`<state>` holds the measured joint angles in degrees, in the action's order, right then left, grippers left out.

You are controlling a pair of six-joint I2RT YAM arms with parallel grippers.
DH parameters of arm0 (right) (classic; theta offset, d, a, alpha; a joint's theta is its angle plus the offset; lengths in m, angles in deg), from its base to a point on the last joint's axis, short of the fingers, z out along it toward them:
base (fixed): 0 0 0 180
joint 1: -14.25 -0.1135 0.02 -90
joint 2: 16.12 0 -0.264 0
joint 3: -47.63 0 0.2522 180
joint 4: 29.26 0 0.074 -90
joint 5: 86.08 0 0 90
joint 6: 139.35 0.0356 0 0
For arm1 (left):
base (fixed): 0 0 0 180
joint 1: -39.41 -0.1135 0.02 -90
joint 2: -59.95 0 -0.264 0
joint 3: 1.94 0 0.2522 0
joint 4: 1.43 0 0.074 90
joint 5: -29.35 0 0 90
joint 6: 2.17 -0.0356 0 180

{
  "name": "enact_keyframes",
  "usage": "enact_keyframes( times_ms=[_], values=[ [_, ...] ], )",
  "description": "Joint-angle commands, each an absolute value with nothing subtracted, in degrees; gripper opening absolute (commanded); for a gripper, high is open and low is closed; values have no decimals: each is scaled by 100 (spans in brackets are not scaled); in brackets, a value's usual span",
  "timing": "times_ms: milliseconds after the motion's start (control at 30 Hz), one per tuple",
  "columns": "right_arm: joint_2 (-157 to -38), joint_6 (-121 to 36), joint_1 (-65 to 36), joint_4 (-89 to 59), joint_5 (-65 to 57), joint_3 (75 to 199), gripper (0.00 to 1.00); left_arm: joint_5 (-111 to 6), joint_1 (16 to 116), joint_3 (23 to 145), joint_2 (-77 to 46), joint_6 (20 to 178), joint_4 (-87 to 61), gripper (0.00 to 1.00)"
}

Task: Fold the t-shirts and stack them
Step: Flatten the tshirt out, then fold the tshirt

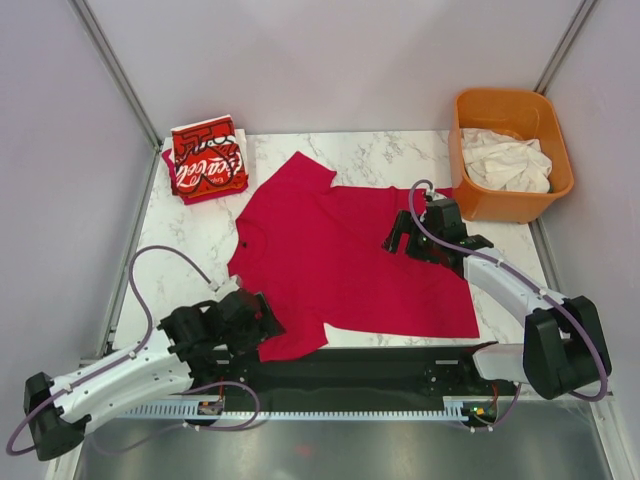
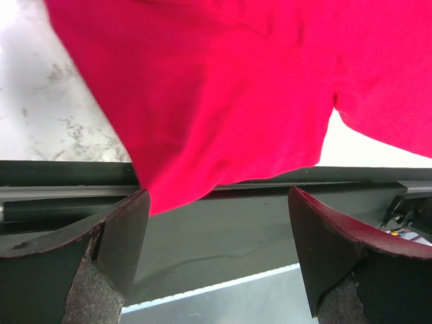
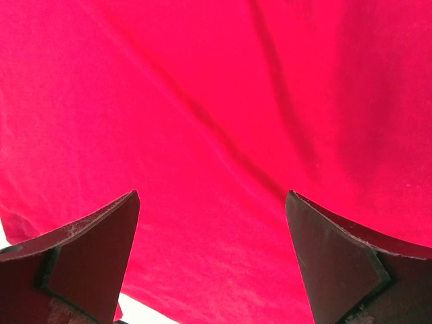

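Note:
A plain crimson t-shirt (image 1: 340, 260) lies spread flat across the middle of the marble table, collar to the left. Its near sleeve hangs over the front edge and shows in the left wrist view (image 2: 223, 88). My left gripper (image 1: 262, 318) is open and empty beside that near sleeve. My right gripper (image 1: 398, 240) is open and empty, hovering over the shirt's right part, which fills the right wrist view (image 3: 216, 115). A folded red Coca-Cola t-shirt (image 1: 208, 158) lies at the back left. Off-white t-shirts (image 1: 505, 162) lie crumpled in the tub.
An orange plastic tub (image 1: 512, 108) stands at the back right corner. The marble table (image 1: 190, 235) shows bare to the left of the shirt. A black rail (image 1: 350, 375) runs along the front edge. Grey walls enclose the table.

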<state>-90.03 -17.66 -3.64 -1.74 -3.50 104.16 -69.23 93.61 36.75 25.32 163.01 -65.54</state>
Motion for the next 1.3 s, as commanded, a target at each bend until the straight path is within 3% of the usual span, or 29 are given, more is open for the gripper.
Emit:
enact_keyframes(
  times_ms=[0, 367, 633, 700, 767, 800, 933, 1067, 1133, 1267],
  values=[
    [-9039, -1806, -394, -372, -408, 10472, 98, -6699, 9399, 3731, 2270, 16280, -6318, 90],
    [-9003, -1867, -394, -293, -338, 10472, 98, -6926, 9900, 3713, 1407, 16877, -6582, 88],
    [-9109, -1876, -386, -293, -268, 10490, 98, -6812, 10049, 3090, 1444, 17115, -5414, 71],
    [-9100, -1885, -394, -267, -259, 10499, 98, -6856, 10102, 3133, 1171, 17115, -5316, 59],
    [-9056, -1911, -394, -240, -215, 10490, 98, -6952, 10199, 3256, 1065, 17115, -5316, 15],
    [-9047, -1929, -386, -206, -189, 10499, 98, -6970, 10199, 3317, 1065, 17132, -5316, 2],
    [-8863, -1841, -386, 14, 65, 10508, 98, -7102, 10208, 3616, 1152, 16931, -5360, 2],
    [-7646, -1385, -386, 400, 1242, 10149, 98, -7549, 10199, 4108, 1267, 16527, -5536, 2],
    [-7309, -982, -316, 1189, 2165, 10103, 98, -7647, 10103, 4389, 1214, 16280, -5614, 2],
    [-6746, -103, -78, 2386, 2281, 9998, 98, -7753, 9751, 4644, 1091, 15527, -5536, 2]
  ],
)
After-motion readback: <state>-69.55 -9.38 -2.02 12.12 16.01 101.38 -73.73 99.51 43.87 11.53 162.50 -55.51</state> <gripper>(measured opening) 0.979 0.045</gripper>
